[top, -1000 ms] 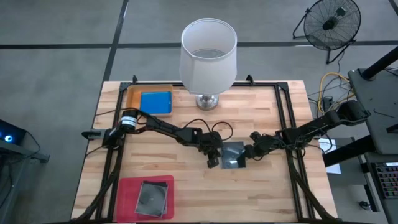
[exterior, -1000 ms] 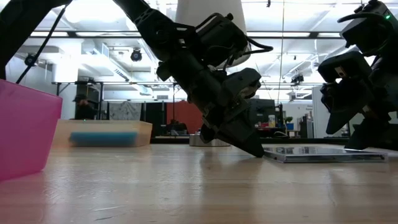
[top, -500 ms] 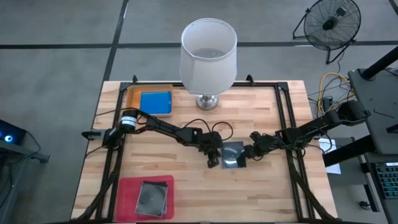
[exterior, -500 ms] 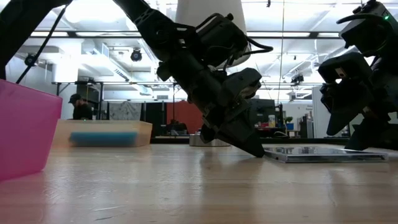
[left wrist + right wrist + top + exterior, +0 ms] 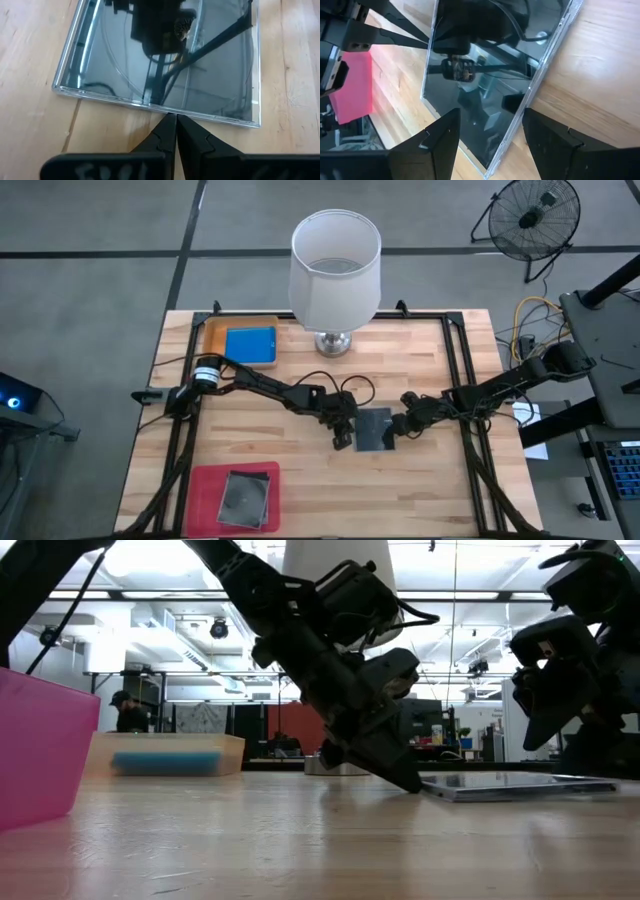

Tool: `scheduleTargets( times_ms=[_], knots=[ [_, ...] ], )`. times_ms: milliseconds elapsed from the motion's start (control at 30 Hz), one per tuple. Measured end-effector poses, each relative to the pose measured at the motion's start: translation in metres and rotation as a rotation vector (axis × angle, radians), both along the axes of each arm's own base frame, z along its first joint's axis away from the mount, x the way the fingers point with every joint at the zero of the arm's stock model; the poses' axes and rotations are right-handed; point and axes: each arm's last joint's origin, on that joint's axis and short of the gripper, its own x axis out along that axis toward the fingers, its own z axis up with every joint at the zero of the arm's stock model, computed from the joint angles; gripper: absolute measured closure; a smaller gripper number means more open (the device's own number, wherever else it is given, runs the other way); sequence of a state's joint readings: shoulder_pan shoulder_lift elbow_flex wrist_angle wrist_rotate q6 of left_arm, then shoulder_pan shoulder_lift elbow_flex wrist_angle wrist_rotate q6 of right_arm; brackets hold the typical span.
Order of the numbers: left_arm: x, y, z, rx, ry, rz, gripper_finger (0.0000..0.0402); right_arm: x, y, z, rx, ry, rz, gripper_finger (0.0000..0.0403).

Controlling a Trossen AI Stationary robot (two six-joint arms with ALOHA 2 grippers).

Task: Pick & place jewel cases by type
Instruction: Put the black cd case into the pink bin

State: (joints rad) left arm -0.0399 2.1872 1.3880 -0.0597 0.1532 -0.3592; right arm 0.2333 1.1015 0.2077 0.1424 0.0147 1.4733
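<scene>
A dark see-through case (image 5: 374, 429) lies tilted in the middle of the worktop (image 5: 430, 480). The left hand (image 5: 343, 442) has its fingers pressed together, tip just at the case's edge. The right hand (image 5: 392, 436) is spread wide over the other edge, not squeezing it.

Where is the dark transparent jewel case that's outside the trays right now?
In the high view the dark jewel case lies tilted on the table, middle right, between the shut left gripper at its left edge and the open right gripper at its right edge.
</scene>
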Motion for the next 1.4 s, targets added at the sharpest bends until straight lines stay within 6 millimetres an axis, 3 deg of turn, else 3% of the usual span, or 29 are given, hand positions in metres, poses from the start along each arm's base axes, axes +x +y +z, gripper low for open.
scheduleTargets(
  times_ms=[1400],
  knots=[
    [-0.005,0.000,-0.004,0.002,0.056,-0.021,0.0402,0.015,0.003,0.024,-0.042,-0.013,0.026,0.0197]
  ],
)
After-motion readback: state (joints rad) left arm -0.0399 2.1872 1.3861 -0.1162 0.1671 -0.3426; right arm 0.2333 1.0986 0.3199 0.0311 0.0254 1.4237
